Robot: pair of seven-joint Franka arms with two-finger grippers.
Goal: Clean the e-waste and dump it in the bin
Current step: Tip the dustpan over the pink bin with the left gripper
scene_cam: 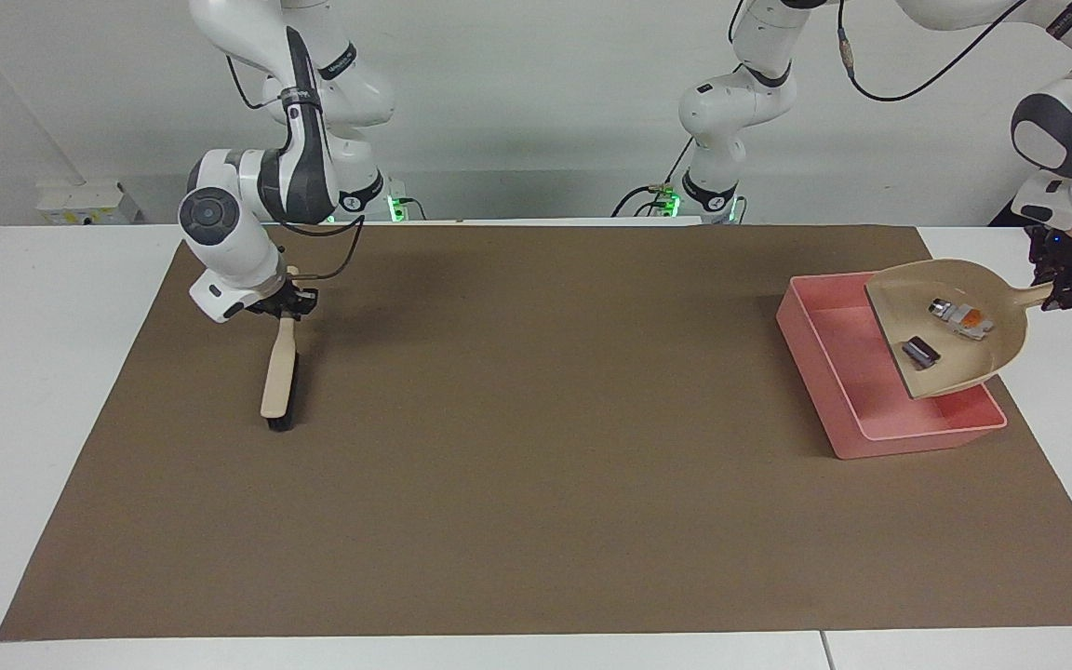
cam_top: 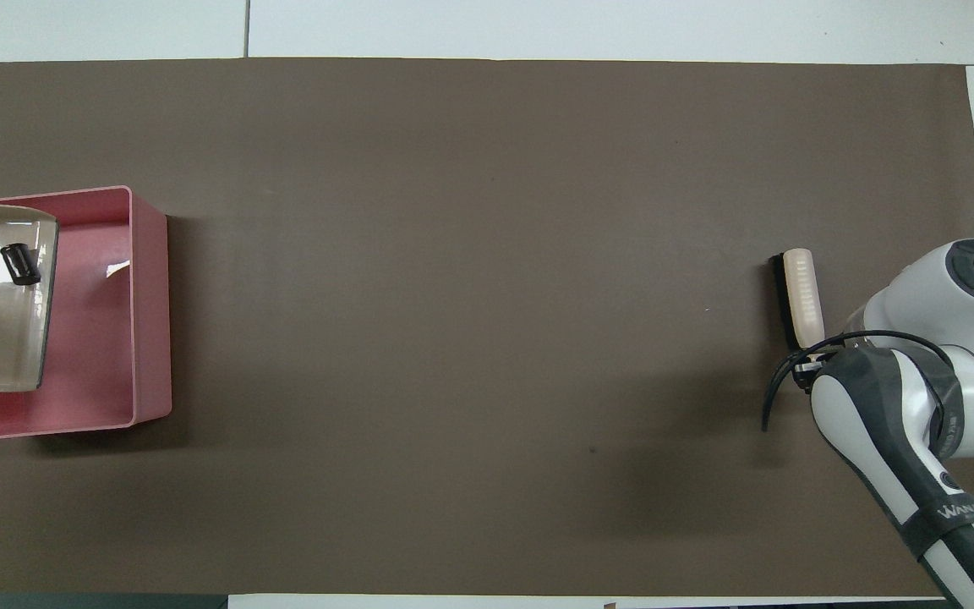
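A big brown mat (scene_cam: pixel 536 437) covers most of the white table (scene_cam: pixel 43 391). The plain white wall (scene_cam: pixel 517 84) stands close (small green lights glow low down).

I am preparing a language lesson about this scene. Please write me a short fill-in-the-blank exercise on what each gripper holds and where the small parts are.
1. The left gripper holds the beige plastic ____ by its handle.
2. The small electronic parts lie in it, tilted over the ____ rectangular plastic bin.
3. The right gripper holds the wooden ____ with black bristles against the brown mat.

Missing words: dustpan; pink; brush
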